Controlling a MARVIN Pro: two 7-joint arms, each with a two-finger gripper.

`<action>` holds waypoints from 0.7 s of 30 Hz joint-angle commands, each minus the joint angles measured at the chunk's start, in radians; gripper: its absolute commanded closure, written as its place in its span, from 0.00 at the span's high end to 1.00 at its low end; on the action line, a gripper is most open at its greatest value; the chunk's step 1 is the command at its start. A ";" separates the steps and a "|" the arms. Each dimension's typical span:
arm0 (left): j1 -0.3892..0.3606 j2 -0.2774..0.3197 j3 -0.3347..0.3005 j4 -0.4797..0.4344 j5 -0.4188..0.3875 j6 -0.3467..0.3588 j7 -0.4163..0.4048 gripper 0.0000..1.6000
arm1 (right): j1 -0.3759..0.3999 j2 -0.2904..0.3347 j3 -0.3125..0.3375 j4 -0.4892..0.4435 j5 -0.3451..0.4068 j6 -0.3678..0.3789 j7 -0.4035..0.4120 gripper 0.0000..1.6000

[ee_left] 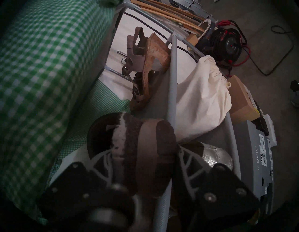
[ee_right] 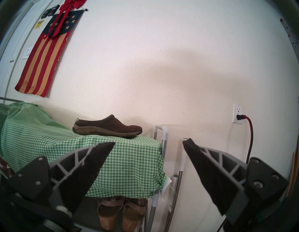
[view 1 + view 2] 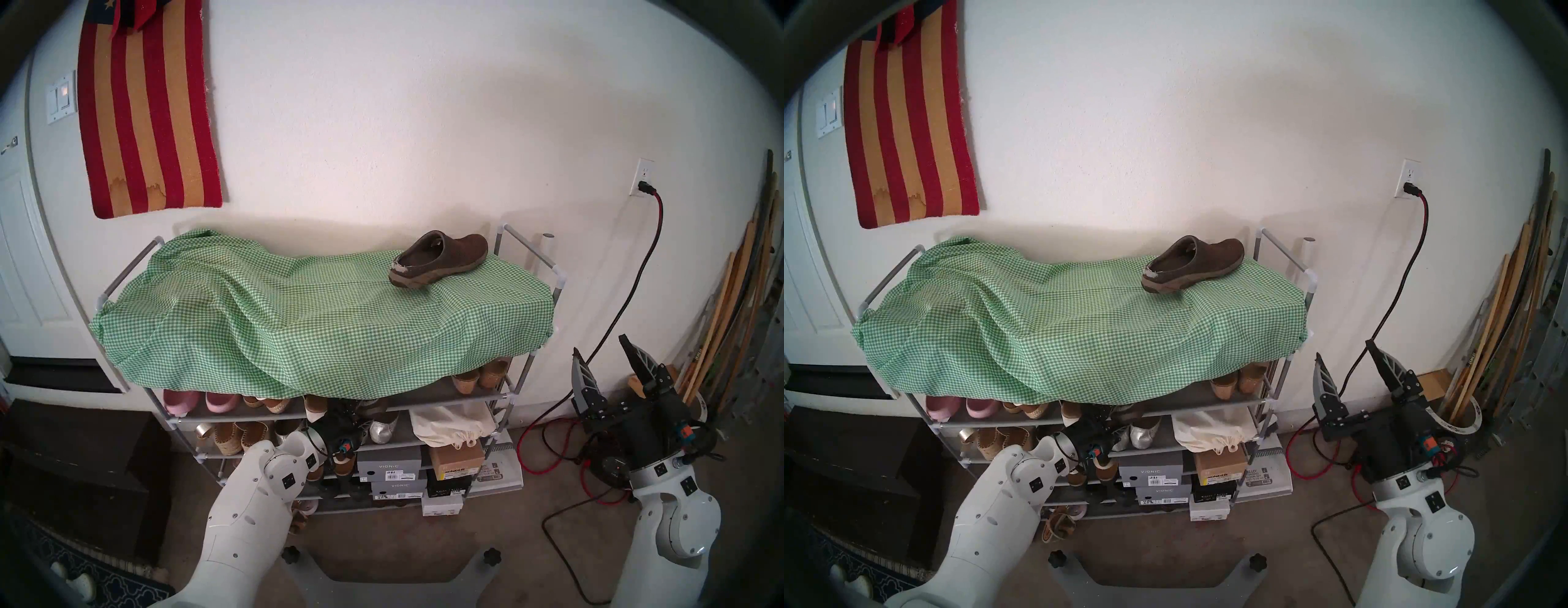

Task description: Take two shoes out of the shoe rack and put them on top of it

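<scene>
**One clog up, one coming out**

Closest to the left wrist lens, the left end effector (image 1: 142, 155) sits closed around the heel end of the second clog (image 1: 129, 137), one finger inside the opening and the other against the sole; the dim, blurred view makes it hard to say whether the shoe has lifted clear of its shelf. It lies on the tier just under the gingham cloth (image 3: 254, 322), beside the rack's front tube. The first clog (image 3: 441, 259) already rests on top of the shoe rack (image 3: 526, 382), at its right end, toe pointing right. The right end effector (image 3: 604, 361) hangs beside the rack with its fingers spread wide and nothing in it. Roughly half is done: withdrawal and placement of the second clog remain.
</scene>
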 commanded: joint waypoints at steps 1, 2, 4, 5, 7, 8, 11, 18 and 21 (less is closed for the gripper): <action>0.021 0.008 -0.006 -0.003 -0.037 -0.034 -0.028 0.00 | 0.003 0.002 -0.004 -0.004 -0.001 0.001 0.002 1.00; 0.024 0.010 -0.009 -0.006 -0.044 -0.039 -0.033 0.00 | 0.003 0.002 -0.004 -0.004 -0.001 0.001 0.002 1.00; 0.030 0.015 -0.016 -0.016 -0.073 -0.062 -0.054 0.00 | 0.003 0.002 -0.004 -0.004 -0.001 0.000 0.002 1.00; 0.038 0.016 -0.021 -0.029 -0.088 -0.069 -0.063 0.00 | 0.003 0.002 -0.004 -0.004 -0.001 0.000 0.002 1.00; 0.049 0.016 -0.031 -0.053 -0.119 -0.078 -0.085 0.00 | 0.003 0.002 -0.004 -0.004 -0.001 0.000 0.002 1.00; 0.059 0.017 -0.036 -0.077 -0.136 -0.080 -0.105 0.00 | 0.003 0.002 -0.004 -0.004 -0.001 0.000 0.002 1.00; 0.088 0.021 -0.048 -0.142 -0.178 -0.085 -0.151 0.00 | 0.003 0.002 -0.004 -0.004 -0.001 0.000 0.002 1.00; 0.137 0.037 -0.077 -0.247 -0.282 -0.109 -0.234 0.00 | 0.003 0.002 -0.004 -0.004 -0.001 0.000 0.002 1.00; 0.168 0.055 -0.087 -0.298 -0.324 -0.123 -0.274 0.00 | 0.003 0.002 -0.004 -0.004 -0.001 0.000 0.002 1.00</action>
